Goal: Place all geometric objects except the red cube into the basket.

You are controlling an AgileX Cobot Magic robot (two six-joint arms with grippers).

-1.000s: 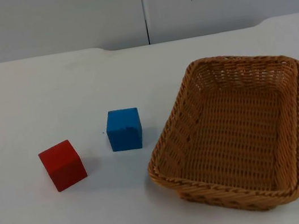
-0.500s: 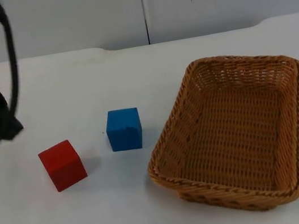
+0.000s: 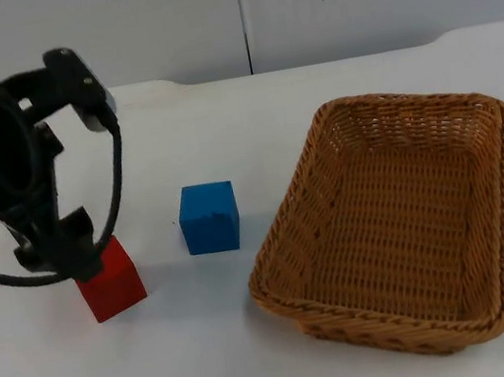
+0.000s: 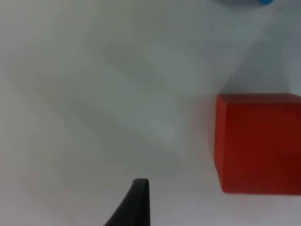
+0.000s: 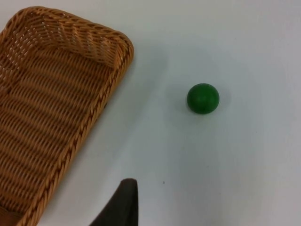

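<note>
The left gripper (image 3: pixel 69 261) hangs low over the red wooden cube (image 3: pixel 109 279); whether its fingers are open cannot be told. The woven wicker basket (image 3: pixel 492 235) sits empty, well apart. The blue wooden cube (image 3: pixel 209 218) lies beside the red one; a small green ball (image 5: pixel 203 98) sits near the basket. Judged best: lower to the red cube and straddle it squarely.

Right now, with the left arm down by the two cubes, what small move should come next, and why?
Probably lower the left gripper around the red cube. It hangs at the red cube, while the blue cube sits beside the basket, which holds nothing. The green ball lies on the table beyond the basket.
</note>
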